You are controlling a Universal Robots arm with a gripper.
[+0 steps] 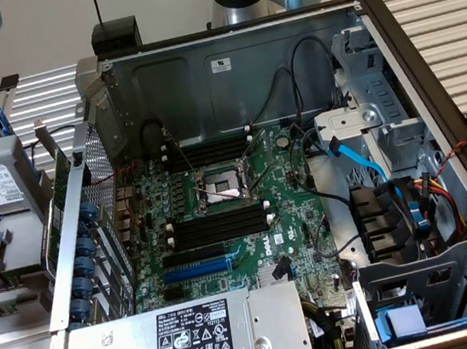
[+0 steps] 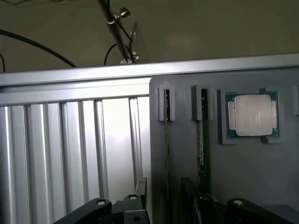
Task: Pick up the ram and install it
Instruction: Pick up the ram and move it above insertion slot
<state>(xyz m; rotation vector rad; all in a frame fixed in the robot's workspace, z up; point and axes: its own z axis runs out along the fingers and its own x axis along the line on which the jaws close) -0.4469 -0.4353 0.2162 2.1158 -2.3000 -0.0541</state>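
Two slots of a grey holder tray (image 2: 252,177) hold thin sticks on edge. The ram (image 2: 167,140) in one slot runs in line with the gap of the end effector (image 2: 166,203), which is spread wide and empty. Centring over that thin edge and staying square to it should give a clean grip. The exterior view adds the motherboard (image 1: 252,249) and its bare black memory slots (image 1: 221,226).

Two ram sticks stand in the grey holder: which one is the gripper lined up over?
The ram farther from the CPU: the open gripper has a finger on either side of it, while the other stick sits beside the CPU.
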